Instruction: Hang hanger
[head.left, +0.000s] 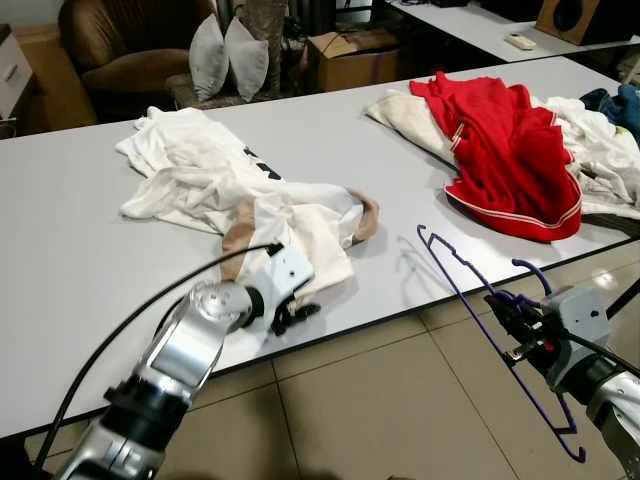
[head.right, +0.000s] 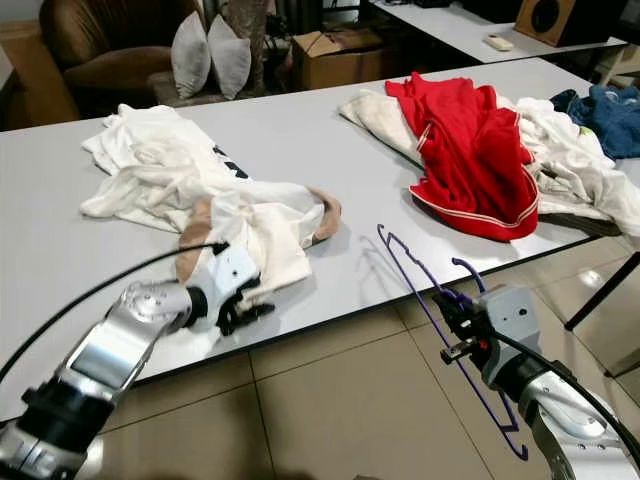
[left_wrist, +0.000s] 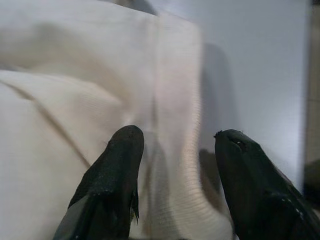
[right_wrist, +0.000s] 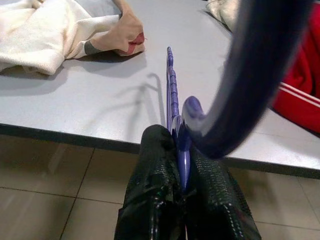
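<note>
Nearest, off the table's front edge over tan floor tiles (head.left: 380, 400): right gripper (right_wrist: 181, 150), fingers pinched tight on a purple hanger (head.left: 470, 300). The hanger is held in the air, its long bar slanting from above the table edge down toward the floor, the hook curling beside the gripper. The right wrist view shows the ribbed bar running out between the two black fingers, and the hook as a blurred dark arc close to the lens.

Left gripper (head.left: 290, 315) at the table's near edge, fingers spread apart and holding nothing, tips at the hem of a cream garment (head.left: 300, 225). The left wrist view shows its knit weave and a seam between the fingers.

Grey table (head.left: 80, 250). Behind the cream piece, a white shirt (head.left: 190, 165) with a dark print, too folded to read. To the right, a red garment (head.left: 510, 150) with white-striped trim lies over white laundry (head.left: 610, 160); blue cloth (head.right: 605, 115) at the far right.

Beyond: brown armchair (head.left: 130, 45), two grey cushions (head.left: 228, 55), cardboard box (head.left: 350, 55).
</note>
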